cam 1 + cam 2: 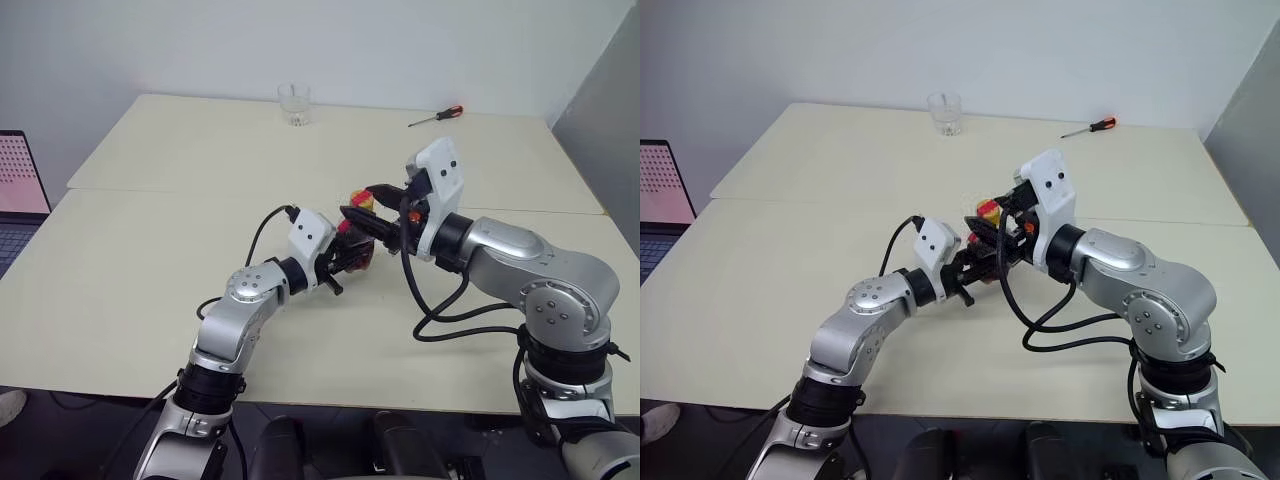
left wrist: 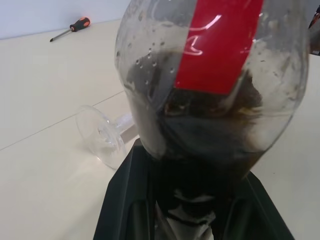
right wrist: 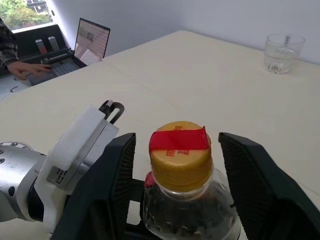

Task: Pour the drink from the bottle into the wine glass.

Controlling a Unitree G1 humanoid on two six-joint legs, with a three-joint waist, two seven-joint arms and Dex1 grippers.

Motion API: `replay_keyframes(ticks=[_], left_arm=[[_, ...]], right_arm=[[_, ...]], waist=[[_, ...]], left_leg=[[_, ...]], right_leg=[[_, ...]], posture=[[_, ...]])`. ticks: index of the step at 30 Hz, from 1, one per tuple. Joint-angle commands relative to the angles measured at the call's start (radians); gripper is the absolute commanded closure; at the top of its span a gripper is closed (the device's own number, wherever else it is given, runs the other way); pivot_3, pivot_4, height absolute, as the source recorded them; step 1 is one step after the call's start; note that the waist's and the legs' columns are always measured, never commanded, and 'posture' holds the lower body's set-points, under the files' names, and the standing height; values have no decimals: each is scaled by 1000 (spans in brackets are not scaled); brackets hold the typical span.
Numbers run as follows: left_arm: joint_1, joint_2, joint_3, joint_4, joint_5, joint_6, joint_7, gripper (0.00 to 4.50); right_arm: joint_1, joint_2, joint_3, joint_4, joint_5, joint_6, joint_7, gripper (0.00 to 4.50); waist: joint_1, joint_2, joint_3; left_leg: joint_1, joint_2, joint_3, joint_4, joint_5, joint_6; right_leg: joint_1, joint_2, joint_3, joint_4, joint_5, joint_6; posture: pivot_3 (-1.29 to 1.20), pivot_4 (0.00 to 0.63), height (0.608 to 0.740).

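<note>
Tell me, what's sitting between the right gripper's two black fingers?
The bottle's yellow cap, with its red strip, sits between the right gripper's fingers in the right wrist view, a gap on each side.

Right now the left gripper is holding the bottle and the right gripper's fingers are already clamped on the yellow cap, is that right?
Not quite. The left gripper does hold the bottle, but the right gripper is not clamped: the right wrist view shows its fingers standing either side of the yellow cap with gaps.
</note>
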Motion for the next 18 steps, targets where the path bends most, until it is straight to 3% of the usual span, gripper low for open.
replay_keyframes(ticks=[1, 9, 12, 15, 18], left_arm=[[-13, -7, 1, -51, -3, -17, 8, 3583], [-10, -8, -5, -49, -3, -18, 6, 3628], [-7, -8, -3, -52, -5, -16, 7, 3628], [-3, -7, -3, -55, -6, -14, 7, 3636], [-2, -6, -4, -56, -6, -12, 6, 3713]], right_arm=[[-1, 6, -9, -15, -5, -20, 12, 1549], [-3, 24, -18, -4, -19, -33, 3, 1549], [-3, 35, -25, 0, -22, -37, -2, 2128], [-1, 44, -27, 2, -29, -38, -7, 3169], [1, 50, -28, 4, -39, -39, -3, 3230]], waist=[[0, 0, 0], [0, 0, 0], [0, 0, 0], [0, 0, 0], [0, 0, 0]], left_leg=[[0, 0, 0, 0, 0, 0], [0, 0, 0, 0, 0, 0], [0, 0, 0, 0, 0, 0], [0, 0, 0, 0, 0, 0], [0, 0, 0, 0, 0, 0]], right_leg=[[0, 0, 0, 0, 0, 0], [0, 0, 0, 0, 0, 0], [0, 0, 0, 0, 0, 0], [0, 0, 0, 0, 0, 0], [0, 0, 0, 0, 0, 0]], posture=[[0, 150, 740], [0, 150, 740], [0, 150, 740], [0, 150, 740], [0, 150, 740]])
